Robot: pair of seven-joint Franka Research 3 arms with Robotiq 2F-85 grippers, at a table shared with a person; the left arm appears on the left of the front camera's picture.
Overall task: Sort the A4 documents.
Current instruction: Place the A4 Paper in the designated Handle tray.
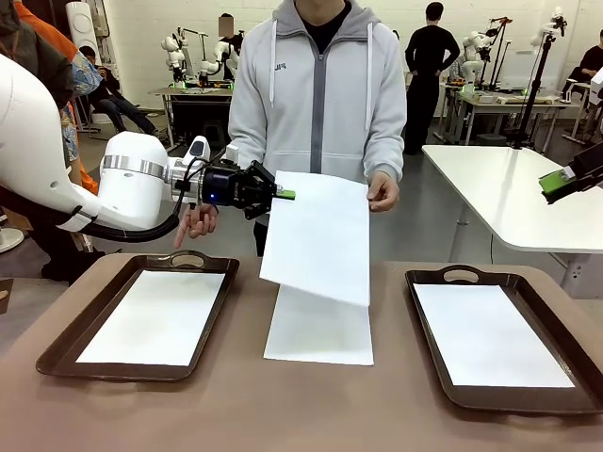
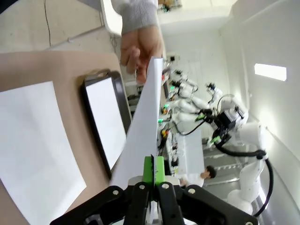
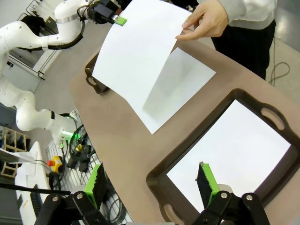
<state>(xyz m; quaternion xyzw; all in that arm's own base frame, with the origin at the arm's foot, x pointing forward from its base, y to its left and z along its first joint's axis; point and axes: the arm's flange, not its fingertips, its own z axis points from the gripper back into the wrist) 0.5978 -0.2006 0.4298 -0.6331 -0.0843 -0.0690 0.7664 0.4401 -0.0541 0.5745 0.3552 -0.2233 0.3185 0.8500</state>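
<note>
One sheet, two holders

Front: left end effector (image 1: 283,194) pinches a corner of the raised A4 sheet (image 1: 316,235) above the counter (image 1: 236,405); a person's hand (image 1: 382,193) holds the opposite corner. Left wrist: best to pull gently, avoiding a tear. Right wrist: right end effector (image 3: 151,178) hangs open.

A4 document (image 1: 320,235) aloft, tilted, others (image 1: 320,330) flat
</note>
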